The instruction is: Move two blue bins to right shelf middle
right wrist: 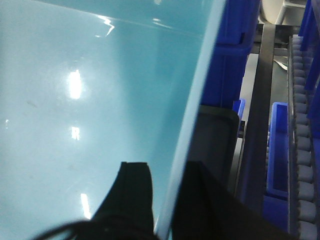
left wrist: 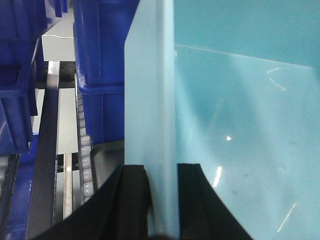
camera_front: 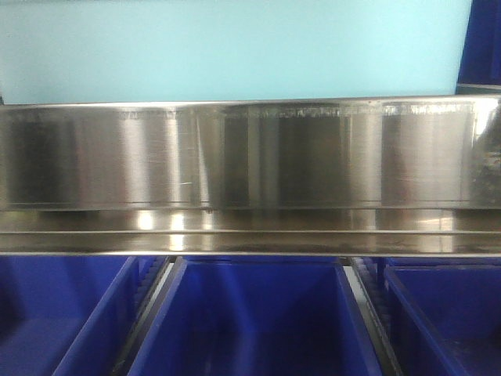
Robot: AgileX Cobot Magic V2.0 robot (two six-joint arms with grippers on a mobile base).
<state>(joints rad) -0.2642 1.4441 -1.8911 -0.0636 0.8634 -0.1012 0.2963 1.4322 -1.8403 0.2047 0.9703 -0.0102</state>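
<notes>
Light-blue bin (camera_front: 235, 47) is pinched at opposite walls by left gripper (left wrist: 160, 200) and right gripper (right wrist: 167, 200); held above shelf rail (camera_front: 250, 153), long axis parallel.

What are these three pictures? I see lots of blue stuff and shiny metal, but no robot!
The robot took them itself. One camera looks forward at a shiny steel shelf rail, with dark blue bins lined up below it. The other two cameras sit on its wrists. The black prongs at the bottom are its fingers. The left gripper pinches one side wall of a pale blue bin, and the right gripper pinches the opposite wall. So both arms hold that bin together, near racks with rollers.
</notes>
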